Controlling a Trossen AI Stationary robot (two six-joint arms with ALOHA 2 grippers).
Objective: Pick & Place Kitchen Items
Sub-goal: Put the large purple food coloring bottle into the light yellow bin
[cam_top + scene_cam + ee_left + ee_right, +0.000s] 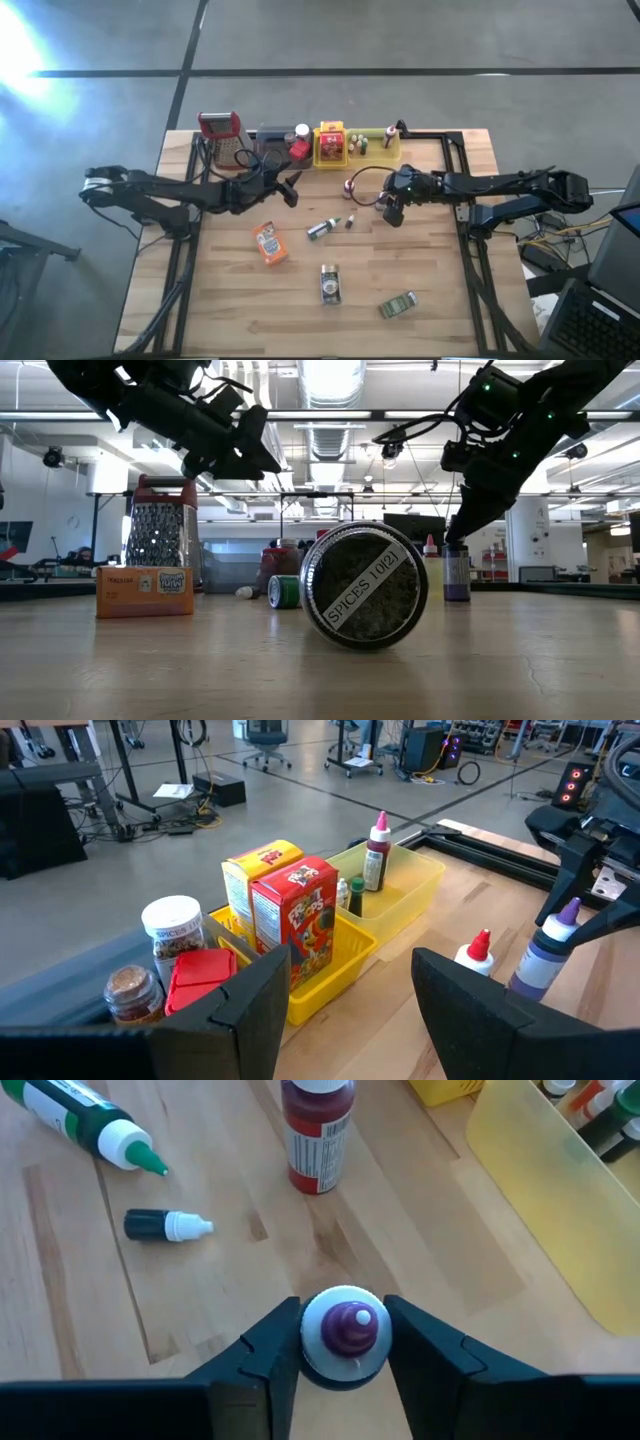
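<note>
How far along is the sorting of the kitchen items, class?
Done: small boxes sit in the yellow tray. In hand: the right pincer grips the purple-capped bottle, which stands on the table; the left pincer hovers open by that tray. Left: the orange packet, spice jar, tin and green-tipped bottle lie loose.

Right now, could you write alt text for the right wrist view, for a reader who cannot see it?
The right gripper closes its two dark fingers around the purple cap of an upright bottle on the wooden table. Beyond it stand a red bottle, a small dark dropper bottle lying flat, a green-tipped bottle and a yellow tray.
</note>
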